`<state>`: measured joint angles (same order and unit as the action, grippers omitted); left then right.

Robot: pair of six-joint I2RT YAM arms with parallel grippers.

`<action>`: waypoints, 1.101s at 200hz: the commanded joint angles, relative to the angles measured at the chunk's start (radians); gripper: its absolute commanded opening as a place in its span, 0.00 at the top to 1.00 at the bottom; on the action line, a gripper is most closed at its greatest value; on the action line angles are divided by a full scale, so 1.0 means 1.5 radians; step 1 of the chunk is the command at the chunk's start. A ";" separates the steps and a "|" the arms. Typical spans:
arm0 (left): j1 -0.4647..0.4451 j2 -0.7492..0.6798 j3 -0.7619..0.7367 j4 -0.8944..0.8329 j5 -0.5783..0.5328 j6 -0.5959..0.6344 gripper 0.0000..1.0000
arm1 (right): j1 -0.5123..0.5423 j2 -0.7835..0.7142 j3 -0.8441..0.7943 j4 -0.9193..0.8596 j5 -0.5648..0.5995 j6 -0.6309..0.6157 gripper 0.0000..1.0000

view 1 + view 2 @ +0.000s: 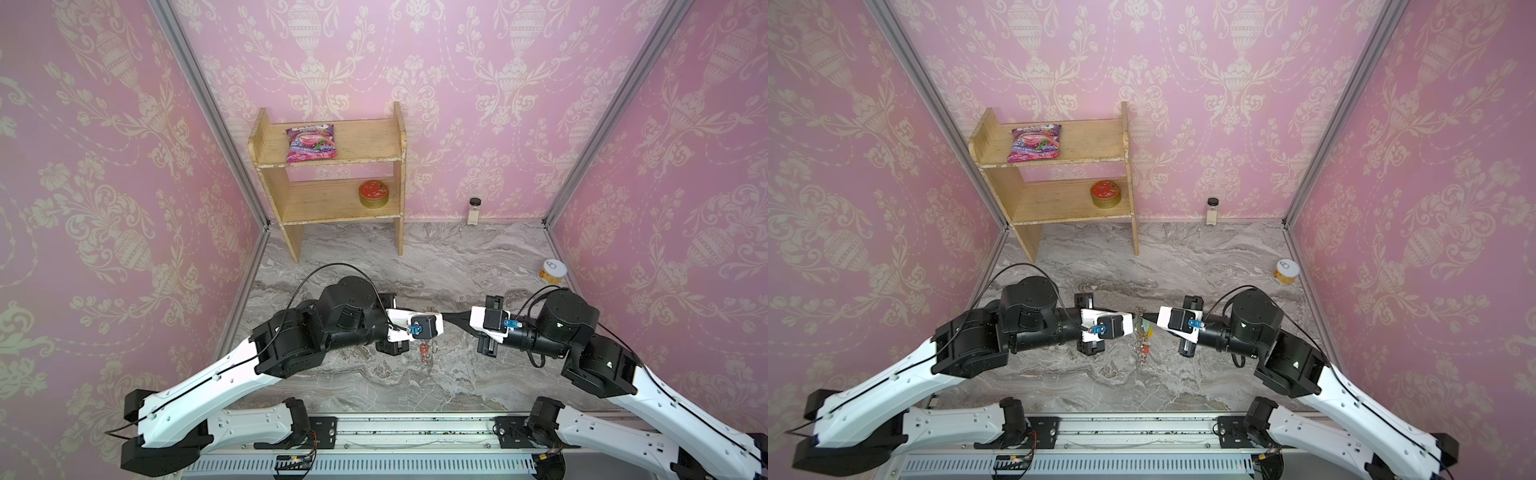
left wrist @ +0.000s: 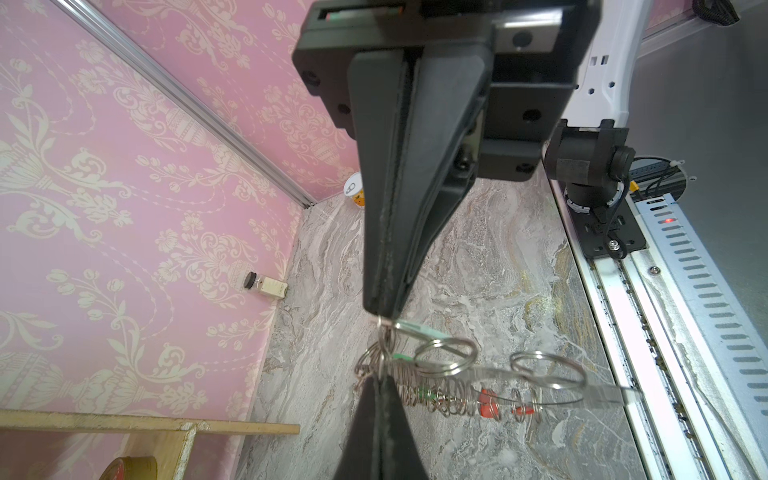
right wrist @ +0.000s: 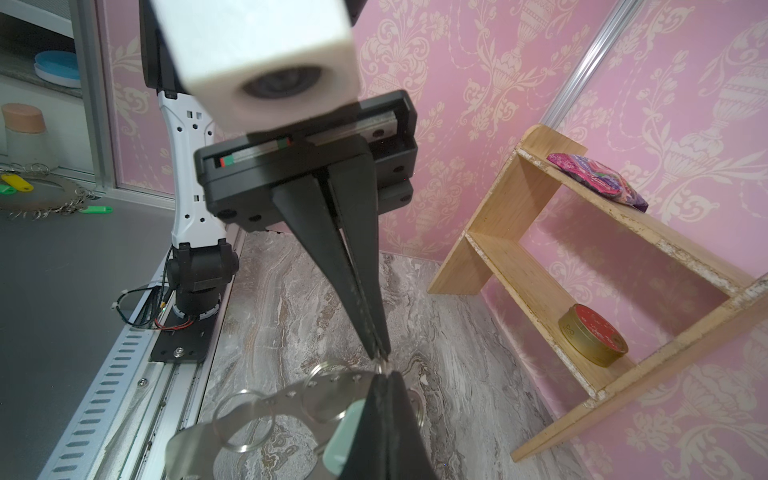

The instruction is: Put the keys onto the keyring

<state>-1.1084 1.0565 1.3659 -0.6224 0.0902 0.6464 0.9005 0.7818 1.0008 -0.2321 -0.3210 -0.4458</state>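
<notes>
I'm looking at a grey marble-patterned tabletop (image 1: 457, 266) with a wooden shelf (image 1: 365, 141) standing on it against the back wall. A pink snack packet (image 1: 311, 143) lies on the shelf's upper board and a round red-lidded tin (image 1: 374, 193) on its lower board. Right of the shelf stands a small black-capped bottle (image 1: 474, 210), and farther right, nearer me, a white-lidded jar (image 1: 553, 271).

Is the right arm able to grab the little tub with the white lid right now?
Probably not yet. The tub stands well away with nothing in between, and the right gripper has its jaws shut on the keys, so it must let go first.
</notes>
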 commanded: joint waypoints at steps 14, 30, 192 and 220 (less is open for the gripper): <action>-0.010 -0.012 0.028 0.025 0.015 0.015 1.00 | 0.003 0.001 0.016 -0.010 0.029 -0.006 1.00; -0.011 -0.012 0.028 0.026 0.014 0.015 1.00 | 0.002 0.001 0.016 -0.011 0.030 -0.006 1.00; -0.009 -0.002 0.052 0.004 0.010 -0.009 1.00 | 0.080 -0.018 0.020 -0.054 0.086 -0.075 1.00; -0.009 -0.001 0.047 -0.001 0.012 -0.010 1.00 | 0.085 -0.043 0.012 -0.027 0.109 -0.070 1.00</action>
<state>-1.1168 1.0603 1.4128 -0.6376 0.0914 0.6460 1.0187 0.7643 1.0023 -0.3058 -0.2077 -0.5396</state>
